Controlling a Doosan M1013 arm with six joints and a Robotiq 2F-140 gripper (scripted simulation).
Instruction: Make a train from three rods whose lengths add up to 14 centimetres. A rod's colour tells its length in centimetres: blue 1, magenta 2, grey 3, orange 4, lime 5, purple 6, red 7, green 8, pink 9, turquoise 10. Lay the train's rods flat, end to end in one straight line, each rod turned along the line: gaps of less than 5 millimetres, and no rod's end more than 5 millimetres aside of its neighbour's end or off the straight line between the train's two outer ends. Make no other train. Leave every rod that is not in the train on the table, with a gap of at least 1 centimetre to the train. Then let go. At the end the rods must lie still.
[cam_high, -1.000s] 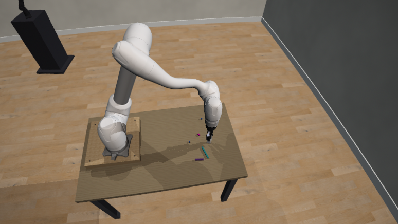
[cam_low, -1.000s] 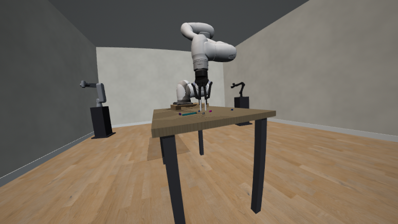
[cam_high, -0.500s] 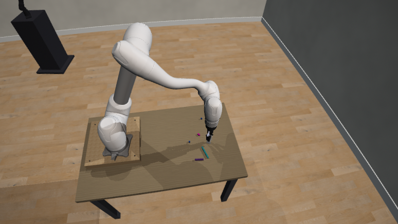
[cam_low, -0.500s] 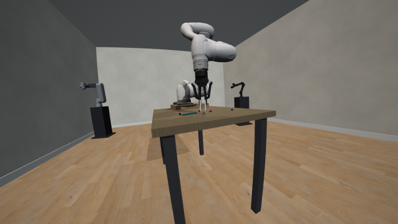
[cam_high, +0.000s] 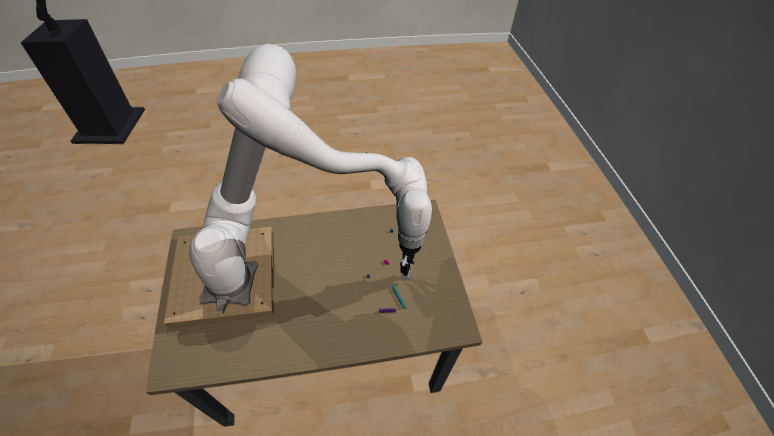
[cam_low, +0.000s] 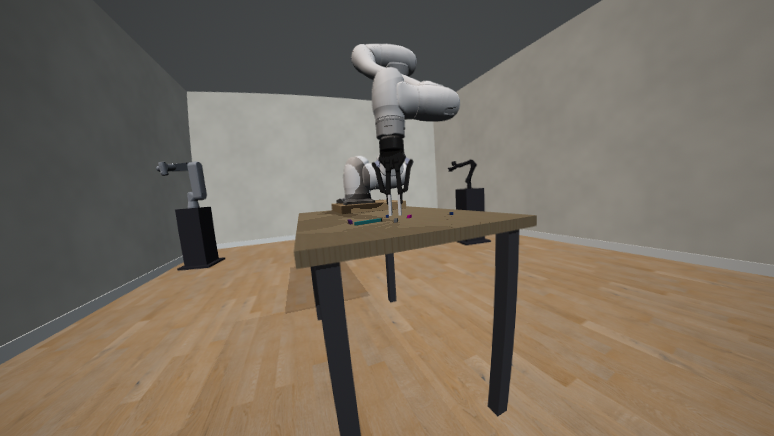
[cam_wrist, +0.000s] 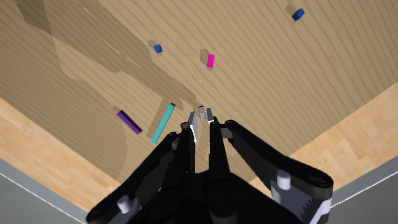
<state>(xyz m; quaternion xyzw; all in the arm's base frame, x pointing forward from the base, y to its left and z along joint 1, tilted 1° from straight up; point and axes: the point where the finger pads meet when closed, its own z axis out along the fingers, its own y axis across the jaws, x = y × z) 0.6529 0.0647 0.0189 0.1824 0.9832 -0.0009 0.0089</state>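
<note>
Grey rod (cam_low: 395, 220) (cam_wrist: 202, 113) on table (cam_high: 324, 346) (cam_low: 422, 231) (cam_wrist: 250, 70), just beyond fingertips, near turquoise rod (cam_high: 399, 296) (cam_low: 368, 222) (cam_wrist: 163, 123). Gripper (cam_high: 406, 271) (cam_low: 394, 213) (cam_wrist: 202, 116) narrowly parted, holding nothing. Rod probably light, stiff; best pinched mid-length across long sides, gently, lest it twist.

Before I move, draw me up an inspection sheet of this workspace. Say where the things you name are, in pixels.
Surface: wood-grained table (cam_high: 324, 238) (cam_low: 460, 227) (cam_wrist: 260, 100), partly shadowed.
Job's things: turquoise rod (cam_high: 399, 296) (cam_low: 368, 222) (cam_wrist: 163, 123), purple rod (cam_high: 387, 310) (cam_low: 350, 222) (cam_wrist: 129, 122), magenta rod (cam_high: 386, 262) (cam_low: 409, 216) (cam_wrist: 211, 61), and two blue rods, one nearer the arm's base (cam_high: 368, 276) (cam_low: 387, 216) (cam_wrist: 158, 48), one farther (cam_high: 391, 230) (cam_low: 451, 213) (cam_wrist: 298, 14), all apart; grey rod (cam_low: 395, 220) (cam_wrist: 202, 113) by the fingertips. No finished train.
Clutter: nothing seen.
Gripper (cam_high: 406, 275) (cam_low: 394, 212) (cam_wrist: 202, 116): fingers slightly open, pointing down; contact with the grey rod cannot be told.
Cables: nothing seen.
Surroundings: walls, wooden floor, two further arms on dark pedestals.
</note>
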